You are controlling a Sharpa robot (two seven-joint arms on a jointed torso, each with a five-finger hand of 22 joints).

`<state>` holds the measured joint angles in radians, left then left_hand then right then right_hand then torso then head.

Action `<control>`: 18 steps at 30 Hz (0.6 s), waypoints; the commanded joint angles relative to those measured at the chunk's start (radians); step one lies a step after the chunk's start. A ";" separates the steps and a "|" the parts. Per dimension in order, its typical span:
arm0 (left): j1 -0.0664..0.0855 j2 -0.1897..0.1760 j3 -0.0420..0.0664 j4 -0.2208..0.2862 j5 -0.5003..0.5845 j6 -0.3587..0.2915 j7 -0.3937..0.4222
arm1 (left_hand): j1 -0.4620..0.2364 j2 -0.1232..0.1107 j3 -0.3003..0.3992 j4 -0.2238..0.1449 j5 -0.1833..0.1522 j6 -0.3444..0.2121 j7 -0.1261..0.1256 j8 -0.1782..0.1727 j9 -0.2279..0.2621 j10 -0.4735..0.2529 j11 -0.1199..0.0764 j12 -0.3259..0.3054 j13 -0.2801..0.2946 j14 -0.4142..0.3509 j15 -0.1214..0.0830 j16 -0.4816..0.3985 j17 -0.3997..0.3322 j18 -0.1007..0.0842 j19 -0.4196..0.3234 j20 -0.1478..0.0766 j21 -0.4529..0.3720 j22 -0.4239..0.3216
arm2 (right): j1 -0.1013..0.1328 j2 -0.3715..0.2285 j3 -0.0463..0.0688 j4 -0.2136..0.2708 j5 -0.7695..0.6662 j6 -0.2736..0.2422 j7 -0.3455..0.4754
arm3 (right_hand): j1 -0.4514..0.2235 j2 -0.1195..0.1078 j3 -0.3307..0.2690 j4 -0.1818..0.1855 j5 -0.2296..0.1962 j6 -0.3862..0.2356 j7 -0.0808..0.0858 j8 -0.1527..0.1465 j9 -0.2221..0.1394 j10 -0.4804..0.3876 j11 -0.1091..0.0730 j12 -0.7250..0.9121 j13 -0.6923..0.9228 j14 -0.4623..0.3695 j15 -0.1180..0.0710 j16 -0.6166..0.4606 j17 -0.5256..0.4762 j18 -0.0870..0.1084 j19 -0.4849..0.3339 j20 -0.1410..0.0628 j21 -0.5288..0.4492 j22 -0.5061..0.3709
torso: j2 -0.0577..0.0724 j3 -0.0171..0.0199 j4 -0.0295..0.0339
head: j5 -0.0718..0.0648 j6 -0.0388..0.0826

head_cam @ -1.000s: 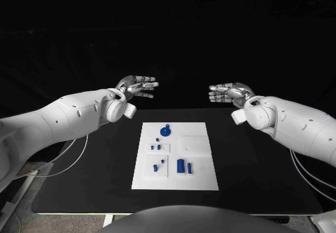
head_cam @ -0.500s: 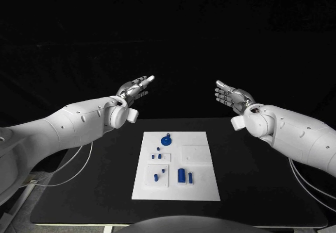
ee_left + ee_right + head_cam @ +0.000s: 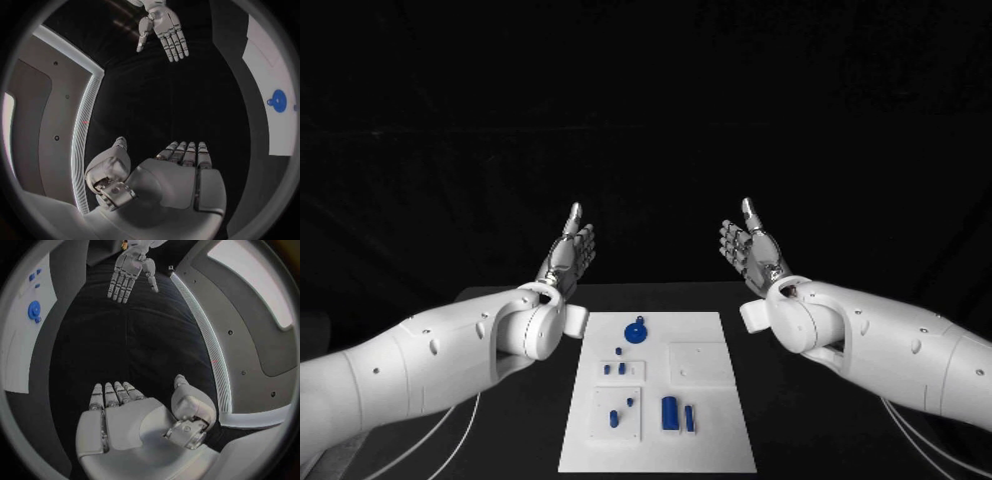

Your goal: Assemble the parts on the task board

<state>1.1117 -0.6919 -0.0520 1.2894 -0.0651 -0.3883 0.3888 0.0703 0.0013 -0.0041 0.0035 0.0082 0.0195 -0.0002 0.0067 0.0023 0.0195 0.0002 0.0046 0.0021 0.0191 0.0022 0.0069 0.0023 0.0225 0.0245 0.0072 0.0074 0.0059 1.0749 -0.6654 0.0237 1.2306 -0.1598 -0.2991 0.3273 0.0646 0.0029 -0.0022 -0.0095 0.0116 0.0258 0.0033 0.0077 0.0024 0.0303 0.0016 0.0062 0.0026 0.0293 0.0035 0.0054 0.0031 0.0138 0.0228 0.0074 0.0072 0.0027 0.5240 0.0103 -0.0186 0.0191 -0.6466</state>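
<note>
The white task board (image 3: 708,402) lies in the middle of the black table. A round blue part (image 3: 636,333) sits near its far end, and several small blue parts (image 3: 678,414) lie nearer me. My left hand (image 3: 570,250) is raised beyond the board's far left corner, fingers straight and apart, holding nothing. My right hand (image 3: 754,250) is raised beyond the far right corner, palm facing the left hand, also empty. In the left wrist view my left hand (image 3: 178,175) faces the right hand (image 3: 164,27) with the board (image 3: 272,75) to the side.
Black table surface (image 3: 516,430) surrounds the board on both sides. A dark backdrop hangs behind the table. In the right wrist view my right hand (image 3: 125,417) faces the left hand (image 3: 129,270), with the board (image 3: 22,345) and round blue part (image 3: 34,310) beside them.
The camera has tilted, so the whole scene sits lower. Both hands have straightened their fingers and turned palm to palm; they stay empty. The parts on the board have not moved.
</note>
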 commanded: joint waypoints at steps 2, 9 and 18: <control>-0.025 -0.036 0.021 0.122 0.043 -0.240 0.091 | -0.070 -0.001 0.004 -0.004 -0.008 -0.019 0.000 -0.007 -0.002 -0.020 0.000 -0.005 -0.002 -0.019 -0.002 -0.007 -0.002 -0.023 -0.025 -0.007 -0.007 -0.006 | -0.009 -0.042 -0.008 0.129 0.093 -0.264 0.118 | -0.065 -0.003 0.002 0.009 -0.012 -0.026 -0.003 -0.008 -0.002 -0.030 -0.002 -0.006 -0.003 -0.029 -0.003 -0.005 -0.003 -0.014 -0.023 -0.007 -0.007 -0.003 | 0.018 -0.0094 0.0170 | -0.017 0.041; -0.055 -0.079 0.047 0.253 0.061 -0.357 0.124 | -0.070 -0.001 0.004 -0.004 -0.008 -0.019 0.000 -0.007 -0.002 -0.020 0.000 -0.005 -0.002 -0.019 -0.002 -0.007 -0.002 -0.023 -0.025 -0.007 -0.007 -0.006 | -0.021 -0.097 -0.020 0.288 0.143 -0.420 0.175 | -0.065 -0.003 0.002 0.009 -0.012 -0.026 -0.003 -0.008 -0.002 -0.030 -0.002 -0.006 -0.003 -0.029 -0.003 -0.005 -0.003 -0.014 -0.023 -0.007 -0.007 -0.003 | 0.020 -0.0103 0.0186 | -0.019 0.047; -0.062 -0.088 0.052 0.281 0.065 -0.382 0.131 | -0.070 -0.001 0.004 -0.004 -0.008 -0.019 0.000 -0.007 -0.002 -0.020 0.000 -0.005 -0.002 -0.019 -0.002 -0.007 -0.002 -0.023 -0.025 -0.007 -0.007 -0.006 | -0.025 -0.115 -0.024 0.339 0.160 -0.471 0.193 | -0.065 -0.003 0.002 0.009 -0.012 -0.026 -0.003 -0.008 -0.002 -0.030 -0.002 -0.006 -0.003 -0.029 -0.003 -0.005 -0.003 -0.014 -0.023 -0.007 -0.007 -0.003 | 0.020 -0.0103 0.0186 | -0.019 0.047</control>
<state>1.0497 -0.7804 -0.0012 1.5667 -0.0090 -0.7264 0.4857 0.0071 0.0004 -0.0041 0.0035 0.0044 0.0051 -0.0002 0.0067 0.0009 0.0053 0.0002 0.0030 0.0010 0.0034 0.0002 0.0069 0.0010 0.0072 0.0035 -0.0001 0.0052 0.0009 1.0505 -0.7792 -0.0002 1.5674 -0.0207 -0.7200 0.4788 0.0057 -0.0001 0.0019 -0.0055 0.0036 0.0044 -0.0001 0.0035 0.0009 0.0037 0.0000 0.0062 0.0009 0.0047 0.0004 0.0055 0.0009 0.0137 0.0052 0.0002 0.0034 0.0009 0.5439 0.0002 -0.0003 0.0000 -0.6001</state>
